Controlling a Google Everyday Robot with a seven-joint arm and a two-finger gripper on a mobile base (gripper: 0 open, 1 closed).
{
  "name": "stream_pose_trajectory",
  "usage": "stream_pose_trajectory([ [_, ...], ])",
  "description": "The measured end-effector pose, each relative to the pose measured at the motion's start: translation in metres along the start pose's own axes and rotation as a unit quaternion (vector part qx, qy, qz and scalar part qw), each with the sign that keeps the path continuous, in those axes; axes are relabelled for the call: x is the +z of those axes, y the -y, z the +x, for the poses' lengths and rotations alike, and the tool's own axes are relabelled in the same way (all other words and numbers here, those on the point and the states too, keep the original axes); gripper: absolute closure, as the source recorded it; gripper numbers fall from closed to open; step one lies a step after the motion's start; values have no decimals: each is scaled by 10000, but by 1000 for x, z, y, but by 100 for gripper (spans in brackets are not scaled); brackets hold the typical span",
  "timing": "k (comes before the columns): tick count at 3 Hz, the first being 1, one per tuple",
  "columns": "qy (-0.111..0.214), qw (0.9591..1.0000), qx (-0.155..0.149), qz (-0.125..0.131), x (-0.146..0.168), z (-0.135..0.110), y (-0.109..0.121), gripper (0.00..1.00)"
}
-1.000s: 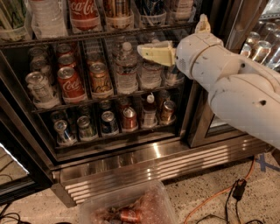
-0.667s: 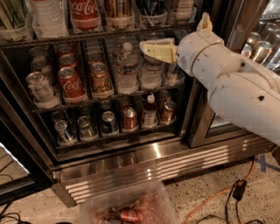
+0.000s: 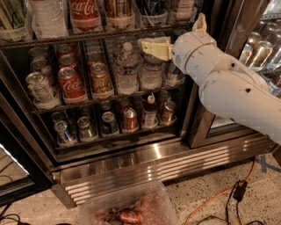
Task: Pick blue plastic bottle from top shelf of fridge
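Now, against 1.0 s ago: the gripper (image 3: 149, 47) has moved a little on the level and lies just under the top shelf (image 3: 66, 38), close below its front rail and right of the shelf's middle. At 0.7 s ago it was partway through that move. The arm (image 3: 228, 83) comes in from below the shelf's right end, its pose otherwise much as before. Stock on the shelf has not shifted. Gripper open or closed: open.

On the top shelf, left to right:
- Clear bottle (image 3: 48, 17), pale label, print unreadable.
- Coke bottle (image 3: 85, 13), red label, white "Coca-Cola" script, upper part cut by the frame edge.
- Brown bottle (image 3: 117, 11), label unreadable.
- Blue bottle (image 3: 153, 9), dark label, only the lower part in view and no lettering legible. It stands upright on the shelf directly above the gripper, apart from it, with the rail between them.

Below the top shelf, left to right:
- Red can (image 3: 70, 85) reading "Coca-Cola", with an orange can (image 3: 101, 79) beside it, writing unreadable.
- Water bottle (image 3: 126, 70), capped, just left of the gripper's tip.
- A lower rack of small cans and bottles, labels too small to read.

Well below the shelf are the fridge (image 3: 131, 162) base of ribbed steel, a clear bin (image 3: 153, 193) on the floor in front, and to the right an orange cable (image 3: 219, 197).
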State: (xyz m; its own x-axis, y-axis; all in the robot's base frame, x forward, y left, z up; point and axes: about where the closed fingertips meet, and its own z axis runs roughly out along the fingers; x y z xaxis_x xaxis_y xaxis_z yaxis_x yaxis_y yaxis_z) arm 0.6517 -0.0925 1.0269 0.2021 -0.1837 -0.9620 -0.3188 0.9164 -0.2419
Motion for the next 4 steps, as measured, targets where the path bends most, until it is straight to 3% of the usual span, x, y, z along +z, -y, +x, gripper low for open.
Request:
stream_pose_trajectory([
  [2, 221, 9996, -142, 135, 28, -7, 13, 0],
  [3, 273, 9991, -241, 198, 35, -12, 18, 15],
  [4, 292, 9987, -321, 258, 39, -14, 23, 21],
])
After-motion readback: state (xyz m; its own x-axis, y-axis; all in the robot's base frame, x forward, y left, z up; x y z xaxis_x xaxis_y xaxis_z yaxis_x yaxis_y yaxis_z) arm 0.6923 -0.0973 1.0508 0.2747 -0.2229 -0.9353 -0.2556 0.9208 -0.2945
